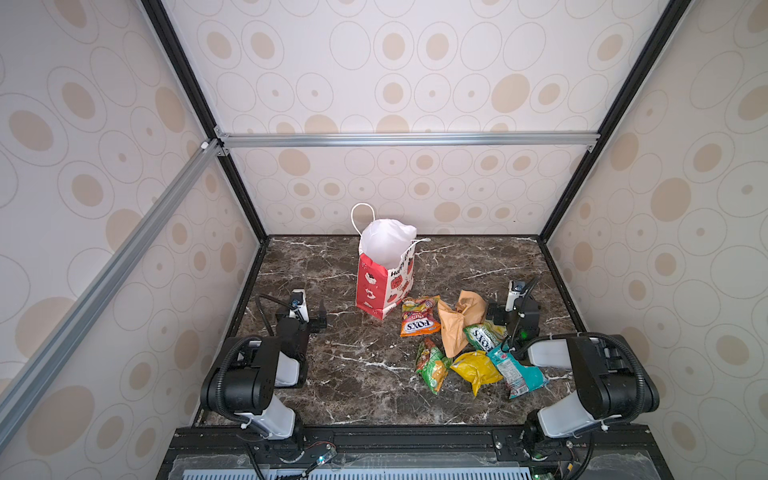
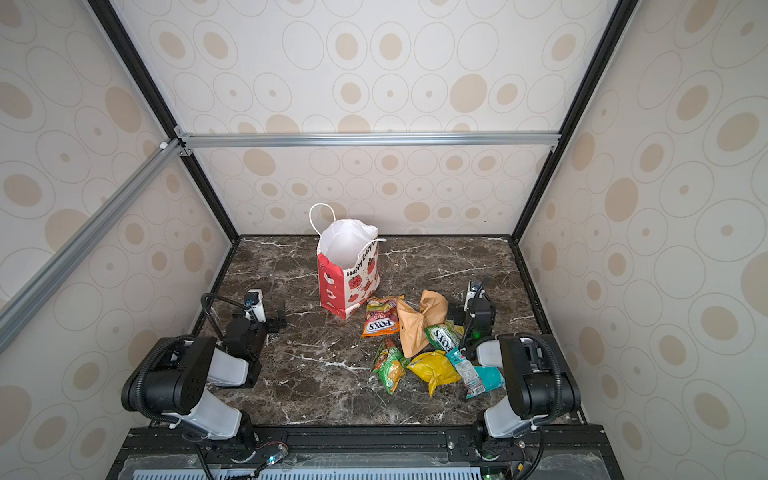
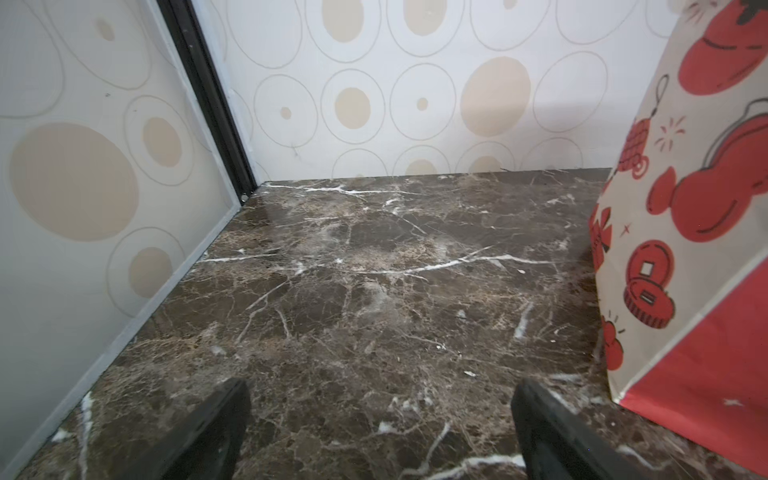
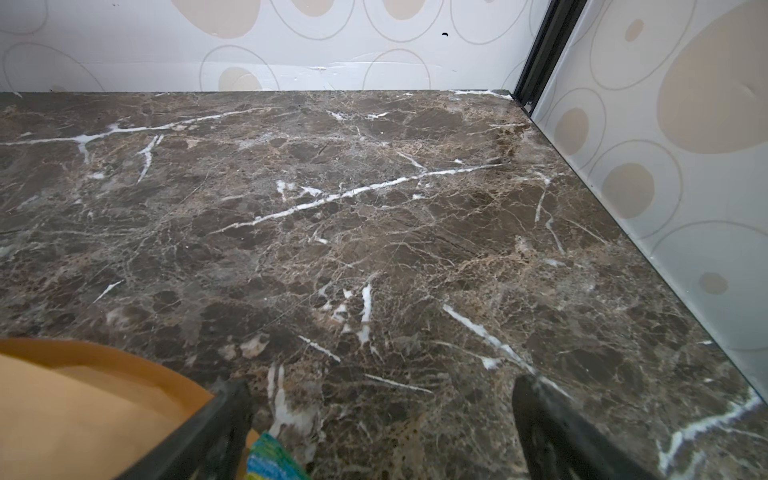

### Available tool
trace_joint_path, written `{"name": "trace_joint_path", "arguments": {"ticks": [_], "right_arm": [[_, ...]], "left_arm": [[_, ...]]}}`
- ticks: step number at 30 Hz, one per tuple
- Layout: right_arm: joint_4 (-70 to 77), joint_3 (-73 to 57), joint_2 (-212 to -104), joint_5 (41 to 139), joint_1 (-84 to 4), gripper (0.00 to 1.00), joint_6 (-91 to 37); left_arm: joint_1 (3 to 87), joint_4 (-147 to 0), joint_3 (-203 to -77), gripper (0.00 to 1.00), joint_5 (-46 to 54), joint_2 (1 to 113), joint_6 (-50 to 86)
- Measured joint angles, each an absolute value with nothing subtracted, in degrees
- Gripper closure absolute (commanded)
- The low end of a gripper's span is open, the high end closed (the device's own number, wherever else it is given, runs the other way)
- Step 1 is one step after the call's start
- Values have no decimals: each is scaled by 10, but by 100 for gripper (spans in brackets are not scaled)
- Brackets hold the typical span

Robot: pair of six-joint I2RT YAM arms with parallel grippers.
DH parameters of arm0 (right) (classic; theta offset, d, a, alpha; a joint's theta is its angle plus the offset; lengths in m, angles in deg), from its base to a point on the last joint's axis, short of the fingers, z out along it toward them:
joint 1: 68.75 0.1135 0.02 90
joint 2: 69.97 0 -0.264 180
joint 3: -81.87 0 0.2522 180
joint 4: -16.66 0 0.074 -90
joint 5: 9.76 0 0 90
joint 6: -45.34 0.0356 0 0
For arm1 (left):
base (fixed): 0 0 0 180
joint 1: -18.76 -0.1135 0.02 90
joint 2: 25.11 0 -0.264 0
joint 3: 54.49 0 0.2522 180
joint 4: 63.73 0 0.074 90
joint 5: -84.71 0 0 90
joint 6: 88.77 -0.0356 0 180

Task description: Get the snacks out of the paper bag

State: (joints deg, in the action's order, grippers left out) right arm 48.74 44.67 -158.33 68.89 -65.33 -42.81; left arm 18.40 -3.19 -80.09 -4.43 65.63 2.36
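The red paper bag (image 1: 384,272) (image 2: 348,274) stands upright at the table's back middle, its white inside showing nothing. Several snacks lie to its right: orange FOX'S (image 1: 419,319), tan pouch (image 1: 453,332), green FOX'S (image 1: 482,336), green-and-red (image 1: 432,366), yellow (image 1: 476,370), teal (image 1: 518,374). My left gripper (image 3: 380,415) (image 1: 307,316) hovers open and empty left of the bag (image 3: 685,257). My right gripper (image 4: 380,415) (image 1: 511,309) is open and empty, its left finger beside the tan pouch (image 4: 83,407) and a packet corner (image 4: 272,457).
Patterned walls close in the dark marble table (image 1: 340,374) on the left, back and right. Black frame posts stand in the back corners (image 3: 208,104) (image 4: 540,45). Both arm bases sit at the front edge.
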Motion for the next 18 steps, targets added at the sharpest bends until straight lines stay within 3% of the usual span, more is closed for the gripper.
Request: {"name": "trace_joint_path", "arguments": {"ticks": [18], "right_arm": [[487,447,-1583,689,-653,0,-428]], "left_arm": [[188,-30,-810,2,-57,656,24]]}}
